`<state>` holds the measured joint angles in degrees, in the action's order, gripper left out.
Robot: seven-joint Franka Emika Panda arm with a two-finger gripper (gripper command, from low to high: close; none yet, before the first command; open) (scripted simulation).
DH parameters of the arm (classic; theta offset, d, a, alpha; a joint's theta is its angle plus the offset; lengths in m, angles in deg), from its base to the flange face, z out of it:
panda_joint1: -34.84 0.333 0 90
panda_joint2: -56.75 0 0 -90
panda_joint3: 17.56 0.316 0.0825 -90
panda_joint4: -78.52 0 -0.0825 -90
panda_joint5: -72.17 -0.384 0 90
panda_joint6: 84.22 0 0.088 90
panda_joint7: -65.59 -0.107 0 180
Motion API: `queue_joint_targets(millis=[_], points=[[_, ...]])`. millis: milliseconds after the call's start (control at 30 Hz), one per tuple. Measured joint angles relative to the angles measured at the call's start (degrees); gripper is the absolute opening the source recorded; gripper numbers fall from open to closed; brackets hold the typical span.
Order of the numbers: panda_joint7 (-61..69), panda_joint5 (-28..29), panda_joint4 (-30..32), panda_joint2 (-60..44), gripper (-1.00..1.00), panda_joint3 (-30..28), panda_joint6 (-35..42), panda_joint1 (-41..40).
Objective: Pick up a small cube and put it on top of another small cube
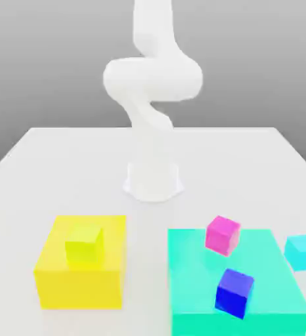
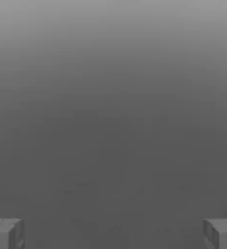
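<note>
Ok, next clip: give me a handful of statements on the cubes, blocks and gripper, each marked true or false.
1. The lime cube rests on the yellow block. True.
2. The gripper is closed on the blue cube. False: its fingers stand wide apart with nothing between them.
3. The magenta cube is already stacked on the blue cube. False: the two stand apart.
4. The cyan cube is beside the turquoise block, toward the exterior view's right. True.
</note>
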<state>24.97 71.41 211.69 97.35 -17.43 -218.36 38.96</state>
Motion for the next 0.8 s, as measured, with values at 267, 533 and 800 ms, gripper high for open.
queue_joint_targets(millis=[267, 533, 800], points=[[16.9, -2.4, 4.5, -17.0, 0.00, 2.0, -7.6, 12.2], [31.9, -2.7, 8.9, -33.6, 0.00, 7.2, -15.1, 21.3], [40.5, 5.3, 13.0, -50.4, 0.00, 10.7, -22.8, 30.4]])
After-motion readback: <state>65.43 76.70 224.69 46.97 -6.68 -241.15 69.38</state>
